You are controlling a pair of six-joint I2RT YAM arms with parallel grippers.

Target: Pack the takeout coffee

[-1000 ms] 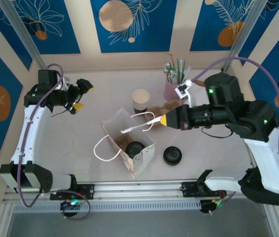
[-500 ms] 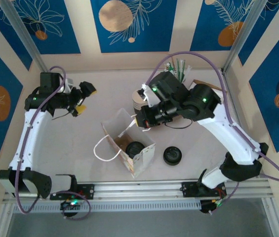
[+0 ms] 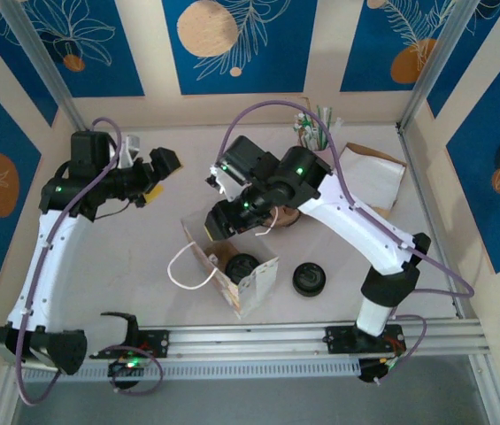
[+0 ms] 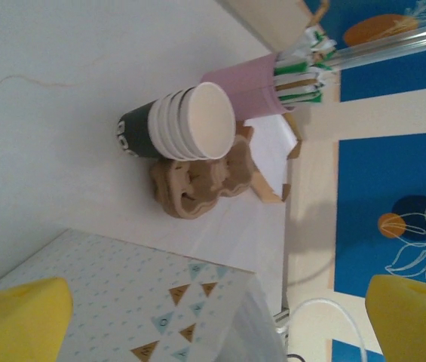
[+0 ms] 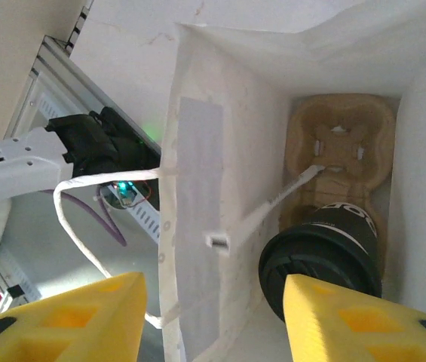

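Right wrist: we see the takeout coffee (image 5: pixel 322 260) lower right inside the bag (image 5: pixel 220 90); our right gripper (image 5: pixel 211 290) and left gripper (image 4: pixel 216 302) gape, empty.

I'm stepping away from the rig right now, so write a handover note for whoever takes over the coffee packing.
Left gripper: open, empty, apart from the bag.
Right gripper: open, empty, over the mouth of the white paper bag.
Black-lidded takeout coffee cup: upright inside the bag, seated in a brown cardboard carrier.
Done: the coffee is in the bag.
Left: probably just lifting the right arm clear.
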